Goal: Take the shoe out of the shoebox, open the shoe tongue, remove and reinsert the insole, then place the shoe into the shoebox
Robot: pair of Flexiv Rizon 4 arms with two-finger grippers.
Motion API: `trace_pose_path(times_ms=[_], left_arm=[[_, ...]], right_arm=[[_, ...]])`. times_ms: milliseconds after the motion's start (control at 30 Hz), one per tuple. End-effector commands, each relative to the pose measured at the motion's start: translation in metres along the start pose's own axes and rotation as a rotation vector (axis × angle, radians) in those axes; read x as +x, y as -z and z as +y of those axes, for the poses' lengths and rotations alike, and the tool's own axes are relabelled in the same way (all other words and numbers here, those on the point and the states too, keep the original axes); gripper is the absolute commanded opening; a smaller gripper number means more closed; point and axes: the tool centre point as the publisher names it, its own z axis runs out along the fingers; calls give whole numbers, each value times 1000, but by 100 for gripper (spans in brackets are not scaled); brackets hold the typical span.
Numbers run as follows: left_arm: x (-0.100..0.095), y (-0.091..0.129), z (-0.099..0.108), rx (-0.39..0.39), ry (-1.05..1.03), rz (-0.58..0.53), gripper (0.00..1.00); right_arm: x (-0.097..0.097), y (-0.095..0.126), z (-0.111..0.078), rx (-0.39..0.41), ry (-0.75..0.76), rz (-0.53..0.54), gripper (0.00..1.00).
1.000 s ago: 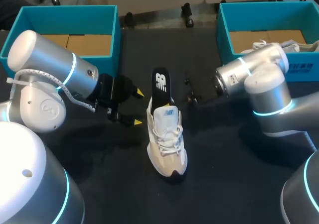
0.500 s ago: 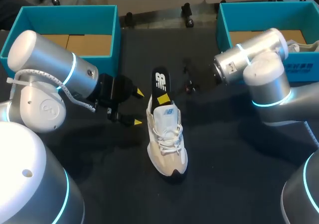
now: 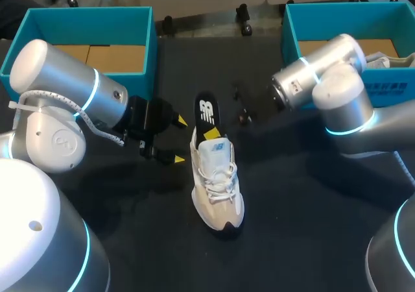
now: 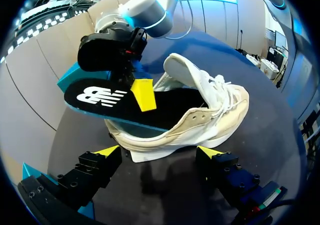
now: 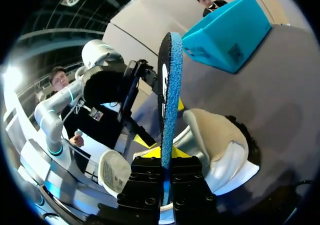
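- Presently, the shoe stands on its sole on the black table, lower middle of the frame and outside both boxes. Its dark toe points to the bottom edge and its heel to the top. The long axis runs nearly vertical in the frame, leaning a little.
- The left gripper sits just left of the heel with its fingers spread wide, holding nothing. Its own camera shows the shoe's side just ahead of the fingers, not between them. My guess is that it is parked there to brace the shoe if the shoe drags.
- The tongue is lifted up, leaving the throat open, presumably so the insole has a free path.
- The insole is at centre frame, above the heel. Its front part is inside the shoe and its heel end is out and raised. Its long axis is roughly in line with the shoe's and points to the top of the frame.
- The right gripper is clamped on the insole near the collar, one finger on each face. Its wrist camera sees the insole edge-on between them. Whether the insole is coming out or going in, I cannot tell.
- The left shoebox is at upper left.
- The right shoebox is at upper right, with what looks like another pale shoe inside.
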Motion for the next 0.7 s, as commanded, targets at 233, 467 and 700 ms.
trace_pose_path(times_ms=[233, 467, 700], left_arm=[[1, 0, 0, -2, 0, -2, 100], [1, 0, 0, -2, 0, -2, 100], [1, 0, 0, -2, 0, -2, 100]], right_arm=[[6, -12, -18, 42, -64, 20, 0], [8, -4, -10, 44, -40, -14, 13], [8, 4, 3, 57, -1, -38, 33]])
